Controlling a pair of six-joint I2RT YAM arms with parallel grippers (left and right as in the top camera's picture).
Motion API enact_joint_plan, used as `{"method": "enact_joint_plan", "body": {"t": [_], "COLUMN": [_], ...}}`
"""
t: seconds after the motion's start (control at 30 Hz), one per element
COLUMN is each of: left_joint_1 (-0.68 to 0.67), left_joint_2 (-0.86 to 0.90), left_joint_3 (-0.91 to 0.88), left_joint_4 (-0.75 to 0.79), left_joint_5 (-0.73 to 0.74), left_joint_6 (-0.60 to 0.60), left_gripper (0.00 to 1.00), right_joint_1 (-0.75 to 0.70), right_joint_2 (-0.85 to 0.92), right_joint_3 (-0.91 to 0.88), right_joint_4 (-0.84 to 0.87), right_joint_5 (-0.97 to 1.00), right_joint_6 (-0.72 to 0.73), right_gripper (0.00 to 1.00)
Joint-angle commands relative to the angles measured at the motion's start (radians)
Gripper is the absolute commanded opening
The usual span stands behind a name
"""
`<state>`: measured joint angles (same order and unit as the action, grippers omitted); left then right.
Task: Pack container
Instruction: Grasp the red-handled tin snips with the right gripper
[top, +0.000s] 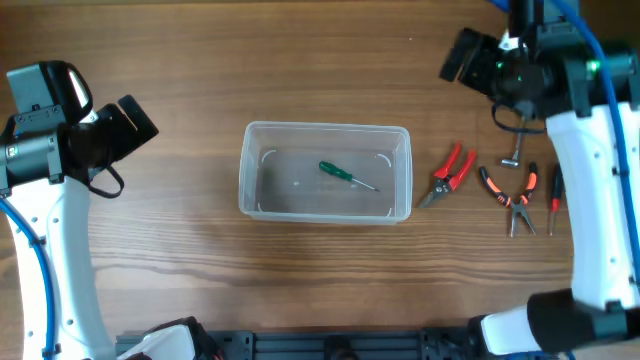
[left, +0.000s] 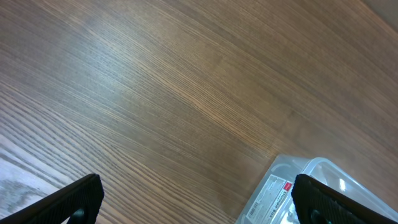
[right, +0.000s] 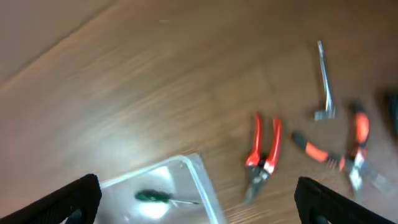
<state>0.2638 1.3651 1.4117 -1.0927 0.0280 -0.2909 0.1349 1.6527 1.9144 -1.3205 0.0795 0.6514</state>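
The clear plastic container (top: 255, 170) sits mid-table with a green-handled screwdriver (top: 337, 172) lying inside. It also shows in the right wrist view (right: 199, 177) and a corner of it in the left wrist view (left: 323, 171). Red-handled snips (top: 452, 172), orange-and-black pliers (top: 512, 192), a metal hex key (top: 514, 152) and a small red-handled tool (top: 553, 200) lie right of the container. My left gripper (left: 199, 202) is open and empty, above bare wood left of the container. My right gripper (right: 199, 199) is open and empty, high above bare wood beyond the container's right end and the snips (right: 262, 155).
The table is bare wood (top: 180, 260) around the container. The right arm's white body (top: 590, 200) stands along the right edge beside the tools. The left arm (top: 50, 190) stands along the left edge.
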Motion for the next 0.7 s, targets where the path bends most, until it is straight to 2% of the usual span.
{"method": "enact_joint_plan", "body": {"t": [0.0,0.1,0.27,0.37,0.67], "left_joint_1": [0.002,0.002,0.002,0.002,0.002], "left_joint_2": [0.008,0.008,0.008,0.008,0.008], "left_joint_3": [0.009,0.009,0.009,0.009,0.009], "left_joint_4": [0.003,0.003,0.003,0.002,-0.003], "left_joint_5": [0.016,0.016,0.016,0.016,0.016], "left_joint_6": [-0.002,-0.002,-0.001,0.022,0.025], "left_gripper": [1.00,1.00,1.00,1.00,1.00], "right_joint_1": [-0.021,-0.022,-0.038,-0.054,-0.112], "right_joint_2": [0.060,0.105,0.196,0.242,0.319], "right_joint_3": [-0.070,-0.155,-0.332,-0.426,-0.477], "right_joint_4": [0.010,0.025,0.169,0.253,0.297], "right_joint_5": [-0.003,-0.034,-0.194,-0.216,-0.173], "right_joint_6": [0.259,0.311,0.310,0.302,0.221], "right_gripper": [1.00,1.00,0.99,1.00,0.99]}}
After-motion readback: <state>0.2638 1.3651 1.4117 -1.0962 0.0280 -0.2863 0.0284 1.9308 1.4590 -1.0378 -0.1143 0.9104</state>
